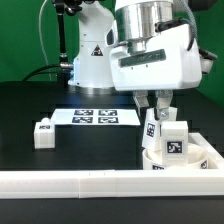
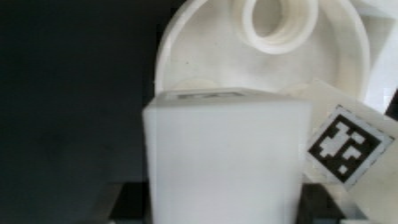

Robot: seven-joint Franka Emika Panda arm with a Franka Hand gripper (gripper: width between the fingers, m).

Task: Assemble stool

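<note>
White seat [image 1: 206, 159] holds leg [image 1: 175, 143]; hand [image 1: 153, 110] grips second leg [image 1: 152, 128].

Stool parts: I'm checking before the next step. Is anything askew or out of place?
Nothing stands out. The gripper holds one leg over the seat, a second leg rises from it, and a third leg waits at the exterior view's left.

No word, brand or number could be read. Only signs were there. The marker board [image 1: 95, 117], near the table's middle, carried several black-and-white square tags. One such tag stood on the lone leg [image 1: 43, 133] toward the exterior view's left edge of the table. Others stood on the gripped leg [image 1: 151, 127] and the neighbour leg [image 1: 176, 143] [image 2: 350, 143]. The robot base [image 1: 92, 62] bore a dark triangle sign.
</note>
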